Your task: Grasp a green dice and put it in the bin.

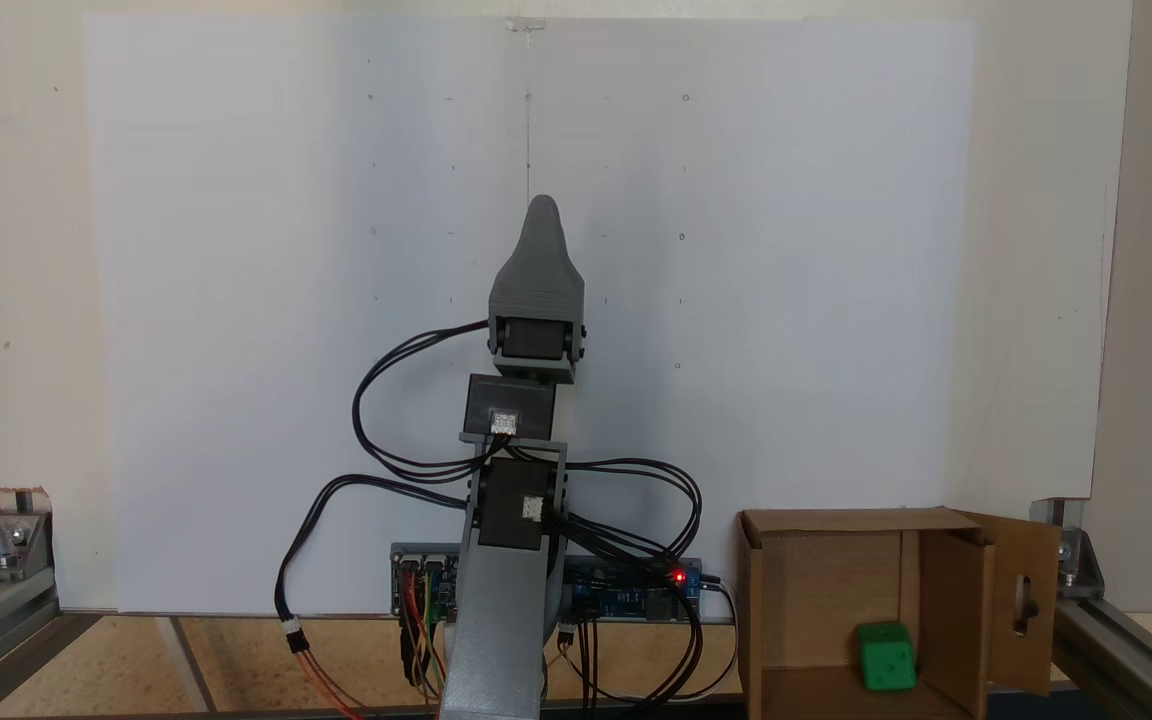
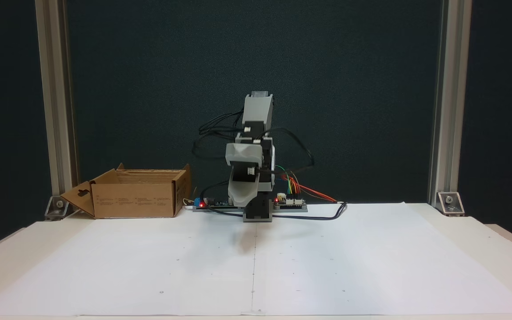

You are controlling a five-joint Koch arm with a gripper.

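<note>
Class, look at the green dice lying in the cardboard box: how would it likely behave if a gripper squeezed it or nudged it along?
The green dice looks like hard plastic, so it probably stays stiff when squeezed. It is small beside the box, so likely light. Its rounded corners and smooth faces suggest it may tumble or slip when nudged.

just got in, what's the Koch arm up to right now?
Nothing in hand. The green dice already lies inside the cardboard box, on its floor near one wall. The arm is folded over its base, the gripper hanging empty above the white paper, away from the box. Its jaws are part open.
</note>
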